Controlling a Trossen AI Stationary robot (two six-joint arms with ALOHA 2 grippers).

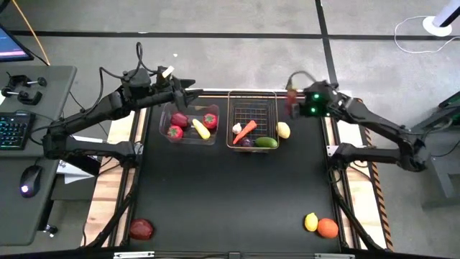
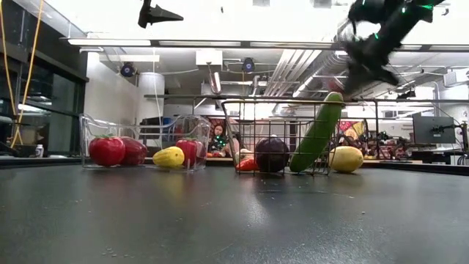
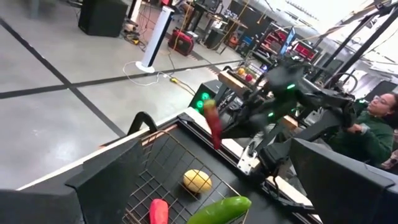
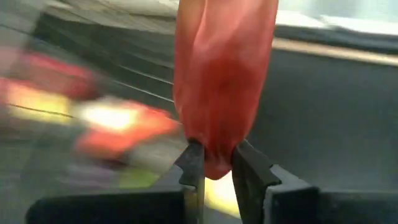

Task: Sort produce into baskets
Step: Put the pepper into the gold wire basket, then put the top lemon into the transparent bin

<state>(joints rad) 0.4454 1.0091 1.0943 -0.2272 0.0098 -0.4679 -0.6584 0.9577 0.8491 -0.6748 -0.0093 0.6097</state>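
Observation:
My right gripper (image 1: 295, 101) is shut on a long red toy pepper (image 4: 219, 74) and holds it in the air just beyond the far right corner of the copper wire basket (image 1: 251, 101). The pepper also shows in the left wrist view (image 3: 213, 124). The basket holds a garlic, a carrot (image 1: 245, 130), an eggplant and a cucumber (image 2: 316, 132) that leans on its wall. My left gripper (image 1: 188, 92) is open and empty above the far edge of the clear bin (image 1: 164, 122), which holds red fruits and a yellow one. My right gripper pinches one narrow end of the red pepper (image 4: 214, 163) between its two fingertips (image 4: 193, 168). The rest of the pepper sticks out beyond the fingertips. It is lifted clear of the table and the basket.
A yellow potato lies on the table against the basket's right side. A dark red fruit (image 1: 141, 229) lies at the near left corner; a lemon (image 1: 310, 221) and an orange (image 1: 328, 228) lie at the near right. The table's middle is bare black mat.

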